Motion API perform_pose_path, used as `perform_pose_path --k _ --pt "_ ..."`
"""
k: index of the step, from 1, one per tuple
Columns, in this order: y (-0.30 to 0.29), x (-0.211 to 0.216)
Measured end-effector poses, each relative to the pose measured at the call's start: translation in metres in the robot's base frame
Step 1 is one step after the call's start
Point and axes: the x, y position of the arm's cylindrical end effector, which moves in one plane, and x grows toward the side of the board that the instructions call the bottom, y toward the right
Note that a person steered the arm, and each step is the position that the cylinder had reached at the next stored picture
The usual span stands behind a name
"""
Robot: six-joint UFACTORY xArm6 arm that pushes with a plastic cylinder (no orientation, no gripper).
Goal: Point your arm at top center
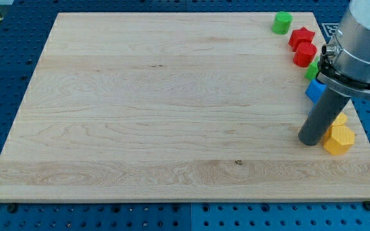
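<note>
1. Camera view, near first: my tip (311,140) sits low on the view's right, touching the yellow block (338,139)
2. No fingers show, only a rod
3. Top center, my goal, is far off and bare
4. Swinging up could bump the blue block (314,90), two red blocks (304,54) or green block (282,22)
5. Wooden desk (172,109), blue floor around

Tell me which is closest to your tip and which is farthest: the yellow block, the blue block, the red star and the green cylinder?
From my tip, nearest first:
1. Yellow block, touching or nearly touching it on the view's right.
2. Blue block, just above, partly hidden by the arm.
3. Red star, higher up the right edge.
4. Green cylinder, at the view's top right.
</note>
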Motion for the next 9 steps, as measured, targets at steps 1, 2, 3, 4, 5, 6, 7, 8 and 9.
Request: perform_pose_path --k 1,2,3,4,5,6,7,8,9 --pt "0.000 0.000" --pt "0.000 0.024" --pt "0.000 0.037" --pt "0.000 0.038" --pt "0.000 0.038" --pt "-0.021 0.037" --pt "-0.051 0.035" --pt "-0.077 0.035" --pt "-0.102 0.035"
